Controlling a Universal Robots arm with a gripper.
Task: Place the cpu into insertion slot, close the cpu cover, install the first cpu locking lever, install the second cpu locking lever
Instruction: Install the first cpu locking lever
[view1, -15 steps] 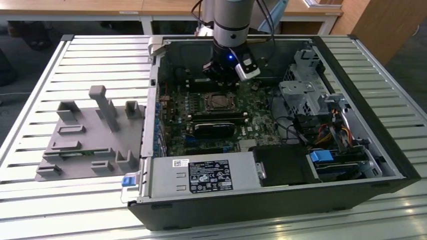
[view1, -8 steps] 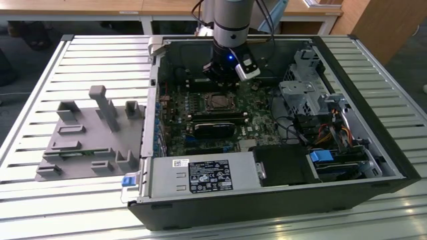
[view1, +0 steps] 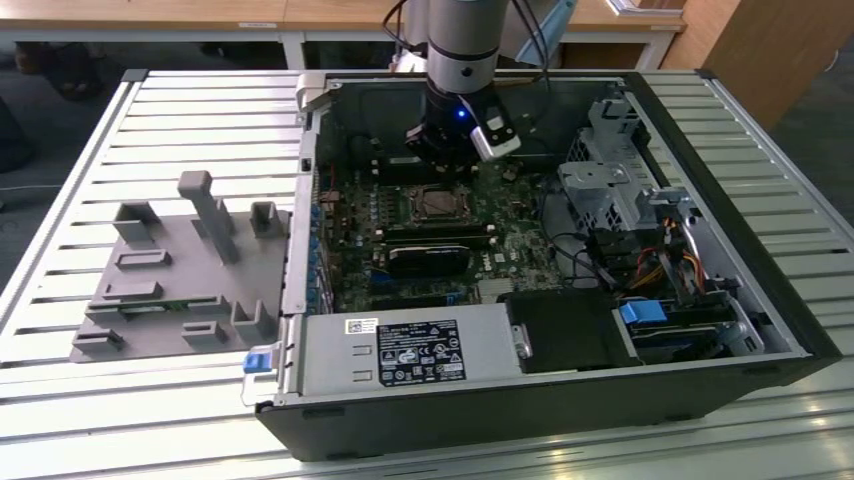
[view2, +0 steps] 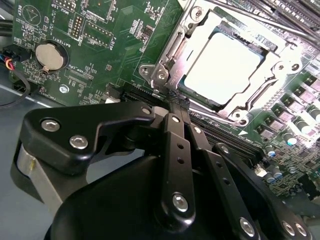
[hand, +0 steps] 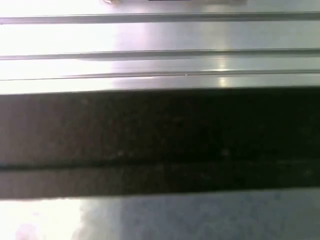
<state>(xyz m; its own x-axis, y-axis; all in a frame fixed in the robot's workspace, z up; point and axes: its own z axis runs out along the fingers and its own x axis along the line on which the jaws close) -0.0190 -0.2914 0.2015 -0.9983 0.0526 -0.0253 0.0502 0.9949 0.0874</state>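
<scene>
The cpu (view2: 225, 70), a pale square metal face, lies in the insertion slot (view1: 434, 203) on the green motherboard. The silvery cpu cover (view2: 272, 57) lies flat over it, framing the chip. In the second wrist view my gripper (view2: 177, 102) has its two black fingers (view2: 176, 145) pressed together. Their tips are at the socket's edge beside a corner bracket (view2: 159, 75), with nothing visible between them. In the exterior view the gripper (view1: 450, 160) hangs inside the open case, just behind the socket. I cannot tell how the locking levers stand.
A black fan card (view1: 427, 258) sits in front of the socket. The power supply (view1: 400, 350) is at the case front and a drive cage (view1: 607, 195) stands on the exterior view's right. A grey fixture plate (view1: 174, 270) lies outside the case. A coin battery (view2: 50, 55) is on the board.
</scene>
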